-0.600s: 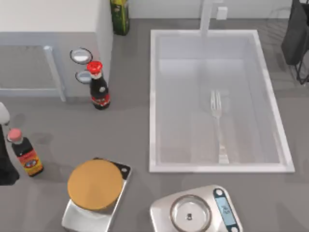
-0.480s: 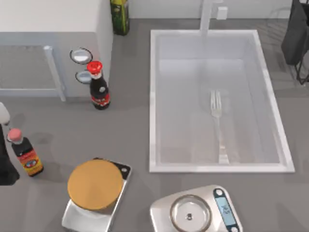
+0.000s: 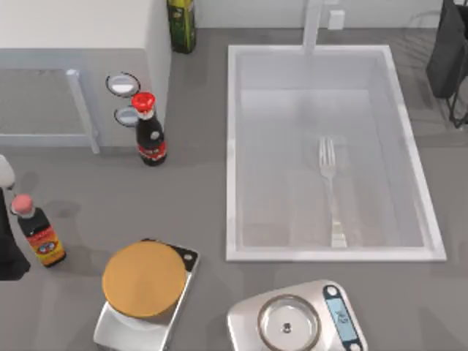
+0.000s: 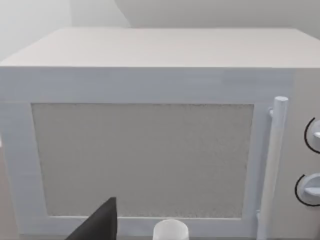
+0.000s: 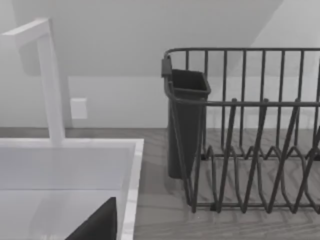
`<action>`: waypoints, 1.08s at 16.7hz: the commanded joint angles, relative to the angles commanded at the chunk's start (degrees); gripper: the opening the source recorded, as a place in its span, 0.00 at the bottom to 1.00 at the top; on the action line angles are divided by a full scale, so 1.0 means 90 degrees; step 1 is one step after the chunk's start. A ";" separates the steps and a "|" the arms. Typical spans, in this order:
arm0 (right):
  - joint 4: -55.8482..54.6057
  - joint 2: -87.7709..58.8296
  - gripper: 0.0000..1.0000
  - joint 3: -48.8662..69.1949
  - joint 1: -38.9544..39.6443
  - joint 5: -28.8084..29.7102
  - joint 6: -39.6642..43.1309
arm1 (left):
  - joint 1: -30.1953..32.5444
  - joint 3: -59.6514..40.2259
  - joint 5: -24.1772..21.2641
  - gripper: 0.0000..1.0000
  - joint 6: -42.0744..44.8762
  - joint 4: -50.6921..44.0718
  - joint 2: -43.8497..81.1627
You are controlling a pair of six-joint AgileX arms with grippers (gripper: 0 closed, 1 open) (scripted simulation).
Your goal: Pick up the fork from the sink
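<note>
The fork (image 3: 331, 191) lies flat on the floor of the sink (image 3: 232, 153), right of the basin's middle, tines toward the faucet post (image 3: 314, 28) and its widening handle end near the front wall. Neither gripper touches it. Whether either arm's jaws are apart or together cannot be told. The left arm (image 3: 9, 252) sits at the table's left edge beside a red-capped sauce bottle (image 3: 38, 232); the right arm (image 3: 447, 51) is out of the top view.

The grey countertop also carries a second dark sauce bottle (image 3: 150, 131) in front of the white microwave (image 3: 73, 44), a green bottle (image 3: 181, 23) at the back, a scale with a round wooden top (image 3: 143, 281) and a steel kitchen scale (image 3: 296, 318) with a small display at the front. The right wrist view shows a dark wire dish rack (image 5: 245, 135) with a cutlery cup standing beside the sink rim, against a pale wall.
</note>
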State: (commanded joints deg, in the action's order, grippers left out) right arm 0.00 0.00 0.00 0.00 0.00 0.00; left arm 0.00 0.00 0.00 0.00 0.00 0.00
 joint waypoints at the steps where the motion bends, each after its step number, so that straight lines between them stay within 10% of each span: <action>1: 0.0000 0.0000 1.00 0.0000 0.0000 0.0000 0.0000 | 0.0000 0.0000 0.0000 1.00 0.0000 0.0000 0.0000; 18: 0.0297 -0.0568 1.00 0.0508 0.0085 0.0002 -0.0086 | 0.0000 0.0000 0.0000 1.00 0.0000 0.0000 0.0000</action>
State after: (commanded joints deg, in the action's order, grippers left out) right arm 2.67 -5.11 4.57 0.76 0.02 -0.77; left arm 0.00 0.00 0.00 0.00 0.00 0.00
